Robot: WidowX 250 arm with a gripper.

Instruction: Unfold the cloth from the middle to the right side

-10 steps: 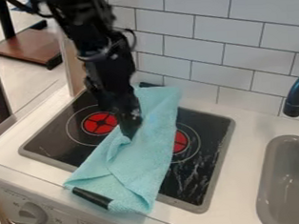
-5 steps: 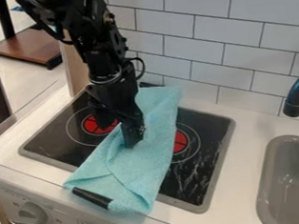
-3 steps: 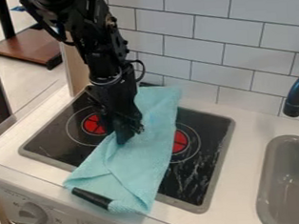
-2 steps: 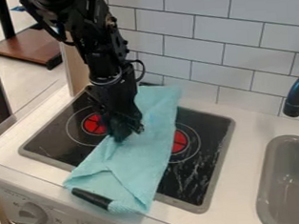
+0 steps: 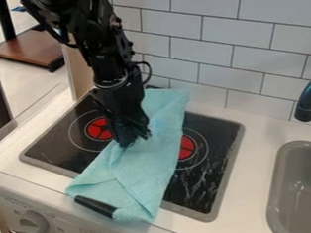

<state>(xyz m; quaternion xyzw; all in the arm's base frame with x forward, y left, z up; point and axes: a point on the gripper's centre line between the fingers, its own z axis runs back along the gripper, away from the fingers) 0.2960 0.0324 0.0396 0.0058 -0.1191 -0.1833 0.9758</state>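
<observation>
My gripper (image 5: 128, 143) hangs low at the left edge of the blue cloth (image 5: 154, 158), near the cloth's middle, its tip touching or just over the fabric. Whether any cloth is held between its fingertips is hidden. The cloth lies folded in a long strip across the stove top, from the back by the wall to the front edge of the counter. Creases and a folded flap show in its front part.
The black stove top (image 5: 216, 169) has red burners on both sides of the cloth. A black handle-like piece (image 5: 95, 205) pokes out under the cloth's front end. At right are a grey sink (image 5: 301, 184) and dark faucet (image 5: 308, 99); a tiled wall (image 5: 247, 43) rises behind.
The gripper has stayed roughly in place at the cloth's left edge, only turning a little more upright. The arm's upper part moved a little too. The cloth's front creases changed slightly.
</observation>
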